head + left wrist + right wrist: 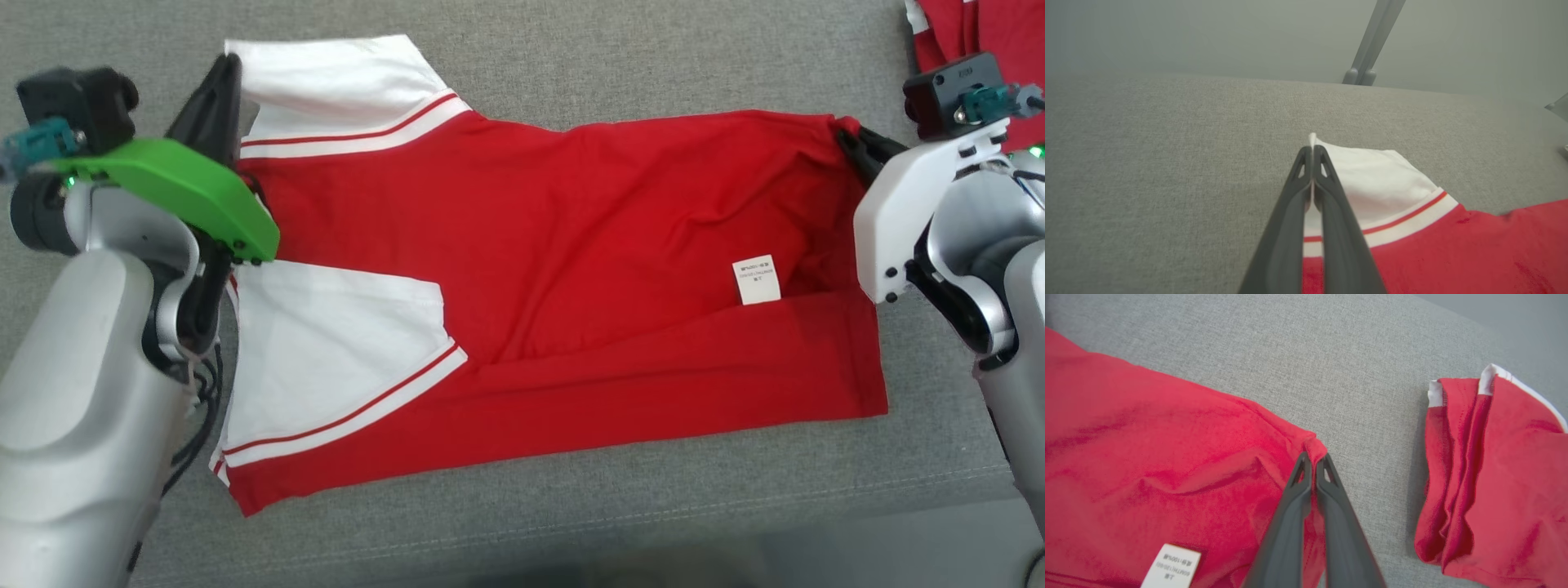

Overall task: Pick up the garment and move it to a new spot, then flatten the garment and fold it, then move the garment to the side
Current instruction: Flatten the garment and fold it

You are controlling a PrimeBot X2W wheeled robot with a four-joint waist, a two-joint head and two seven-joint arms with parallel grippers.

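Head view: one red-and-white shirt point(555, 245), partly folded on grey cushion point(571, 523), and another, folded, at top right. Likely light, limp, no stiffness. Left gripper point(1312, 152) clamped on sleeve corner point(1372, 179); right gripper point(1314, 458) clamped on hem corner point(1315, 444). You lift both corners together, or it sags.

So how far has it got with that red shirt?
Roughly midway, I'd guess. Done: the red shirt lies on the grey cushion with its near side and sleeve folded in. In hand: the left gripper pinches the corner of a white sleeve, and the right gripper pinches a hem corner. Left: folding it further and moving it aside.
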